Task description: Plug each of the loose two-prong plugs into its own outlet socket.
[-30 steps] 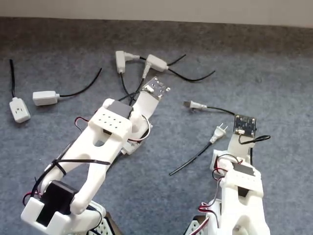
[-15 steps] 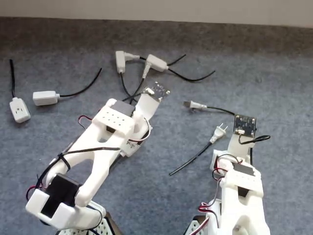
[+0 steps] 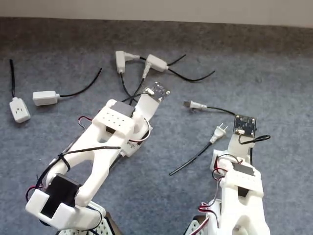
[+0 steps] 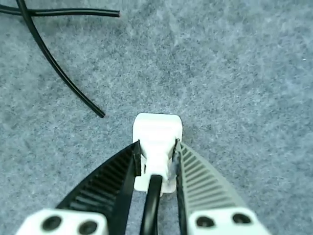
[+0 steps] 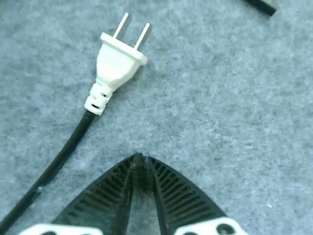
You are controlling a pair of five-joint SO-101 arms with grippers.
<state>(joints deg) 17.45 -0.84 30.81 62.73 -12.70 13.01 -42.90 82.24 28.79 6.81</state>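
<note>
While the right hand (image 5: 142, 164) is pinched shut on nothing, the nearest plug (image 5: 117, 61) lies loose on the counter (image 5: 234, 98) just ahead of its tips. The plug's long axis slants away, prongs pointing off and cord trailing back beside the hand, so this arm looks best placed to take it. A second plug (image 3: 194, 105) lies between the arms. Farther out, the left hand (image 4: 157, 145) clamps a white plug (image 4: 157, 128) with its cord end toward the wrist, against a white socket beneath it. The socket's slotted face is hidden.
</note>
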